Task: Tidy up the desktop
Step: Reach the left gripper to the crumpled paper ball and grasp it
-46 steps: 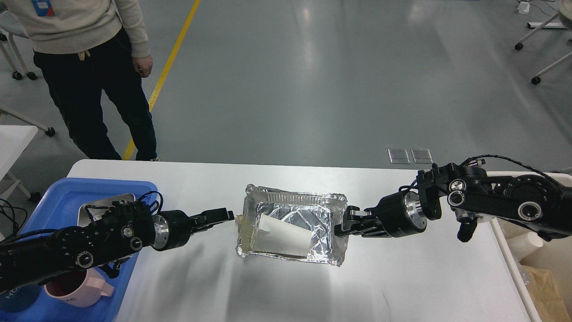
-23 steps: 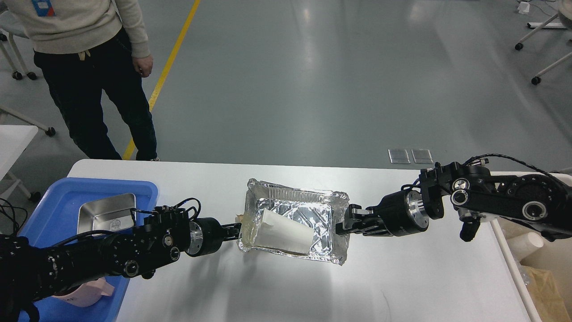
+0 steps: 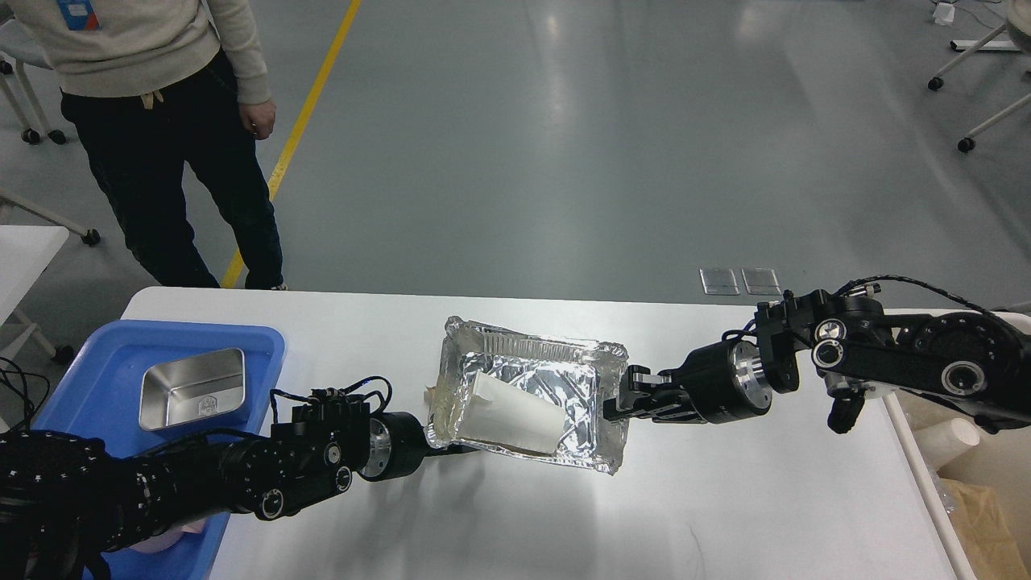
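The desktop [image 3: 725,515] is a large white tabletop with rounded far corners and a smooth, slightly glossy surface that shows soft shadows. It lies flat and spans most of the lower view, its far edge running straight across against the grey floor.

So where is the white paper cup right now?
In the head view, the white paper cup lies on its side inside the crinkled aluminium foil tray at the middle of the white desktop, between the left hand and right hand.
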{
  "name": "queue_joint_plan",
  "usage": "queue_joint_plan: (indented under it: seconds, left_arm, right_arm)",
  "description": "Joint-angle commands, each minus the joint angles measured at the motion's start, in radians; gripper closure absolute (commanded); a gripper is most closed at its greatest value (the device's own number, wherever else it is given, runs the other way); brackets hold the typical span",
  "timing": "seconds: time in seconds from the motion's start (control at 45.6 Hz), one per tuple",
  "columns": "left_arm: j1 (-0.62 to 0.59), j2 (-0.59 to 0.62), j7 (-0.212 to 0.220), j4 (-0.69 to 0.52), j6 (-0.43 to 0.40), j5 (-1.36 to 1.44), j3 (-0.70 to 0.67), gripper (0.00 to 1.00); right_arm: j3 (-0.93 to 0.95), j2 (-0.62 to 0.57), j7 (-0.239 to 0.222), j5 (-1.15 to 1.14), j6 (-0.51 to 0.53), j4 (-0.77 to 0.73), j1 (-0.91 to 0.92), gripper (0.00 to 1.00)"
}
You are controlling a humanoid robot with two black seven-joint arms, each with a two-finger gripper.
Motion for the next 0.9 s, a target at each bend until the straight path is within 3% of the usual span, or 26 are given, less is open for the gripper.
queue_joint_plan:
  seconds: [0.0, 0.197, 0.307, 0.636, 0.877]
  left_arm:
    - [0.004, 0.000, -0.006, 0.000, -0.007, -0.003, 0.002, 0.68]
    - [0.006, 0.000, -0.038, 0.006, -0.009, -0.001, 0.002, 0.91]
    - [0.007, -0.002, -0.049, 0.006, -0.009, 0.000, 0.003, 0.98]
    - [0.001, 0.021, -0.078, -0.011, -0.003, -0.001, 0.018, 1.00]
    - [-0.016, 0.170, -0.081, -0.101, -0.003, -0.004, 0.017, 1.00]
  right_arm:
    - [0.000, 0.002, 0.004, 0.000, -0.001, -0.002, 0.000, 1.00]
    - [-0.002, 0.005, 0.004, 0.000, -0.001, -0.002, 0.000, 1.00]
    - [-0.002, 0.005, 0.004, 0.000, -0.001, -0.002, 0.000, 1.00]
    - [-0.002, 0.002, 0.004, -0.003, -0.001, -0.002, 0.000, 1.00]
    - [-0.002, 0.000, 0.004, -0.003, -0.001, -0.002, -0.001, 1.00]
